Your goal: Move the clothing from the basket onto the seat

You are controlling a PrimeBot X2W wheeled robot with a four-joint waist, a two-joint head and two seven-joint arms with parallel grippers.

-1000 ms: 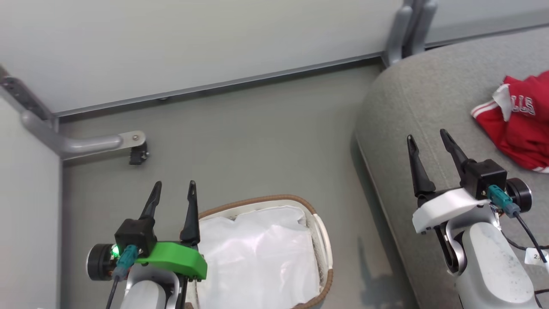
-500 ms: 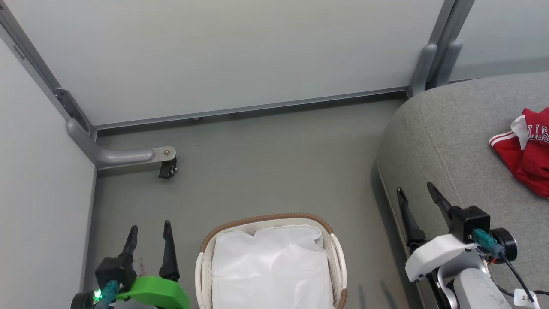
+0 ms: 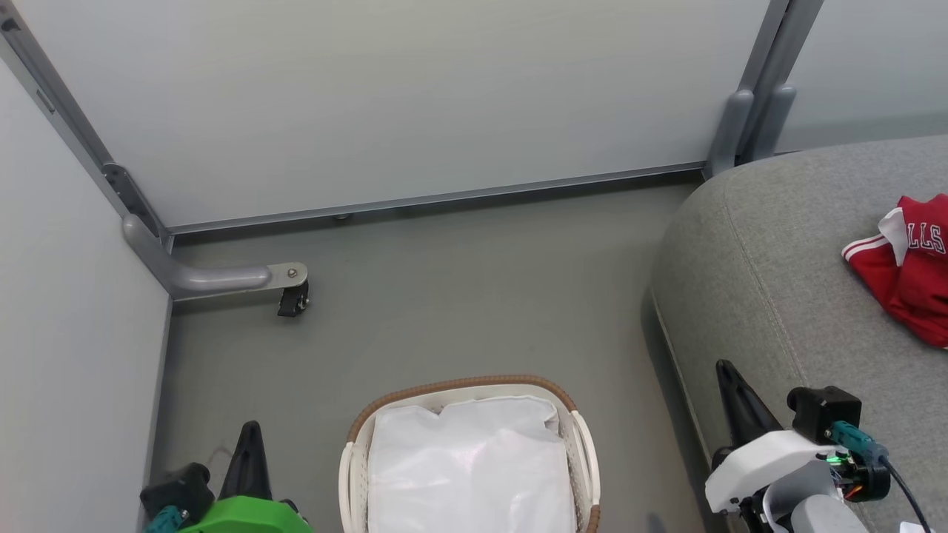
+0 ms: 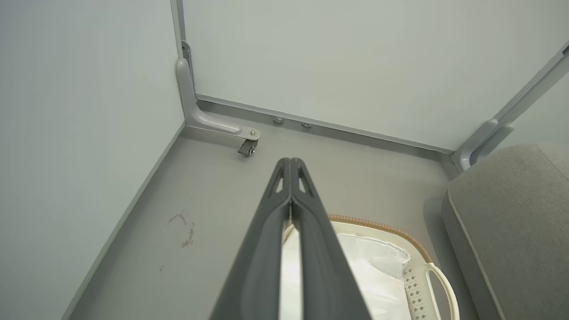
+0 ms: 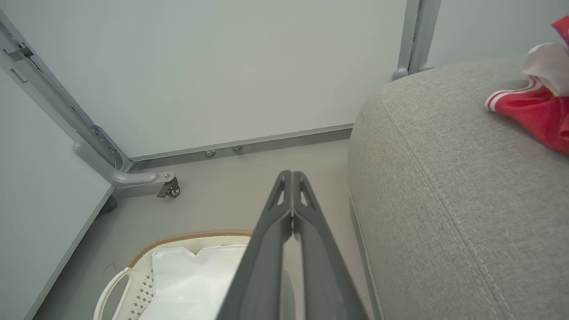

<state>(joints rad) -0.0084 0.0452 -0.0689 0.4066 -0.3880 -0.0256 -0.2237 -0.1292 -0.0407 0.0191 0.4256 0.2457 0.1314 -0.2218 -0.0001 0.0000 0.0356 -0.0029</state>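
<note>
While the red clothing [image 3: 907, 270] lay bunched on the grey seat [image 3: 770, 252], close to the right edge of the head view, the basket [image 3: 459, 384] stood on the floor [image 3: 459, 296] near the seat's rounded corner, a strip of floor between them. The clothing showed white stripes along one hem, a folded white trim and the dark, white-edged letters "LLS". Inside the basket's brown woven rim the white liner cloth [image 3: 470, 474] was spread across the bottom.

The left hand [image 4: 290, 161], under its green cover, sat at the lower left of the head view, over the floor just left of the basket. In the left wrist view its two dark fingers were pressed together at the tips, gripping nothing. The right hand [image 5: 292, 174], under its white cover, sat at the lower right by the seat's near edge. Its fingers met at the tips in the same way, and they were empty as well.

Beyond the basket, pale wall panels [image 3: 415, 104] met in a corner. A grey bracket [image 3: 215, 277] reached out from that corner to a small black caster [image 3: 294, 300] resting on the floor
</note>
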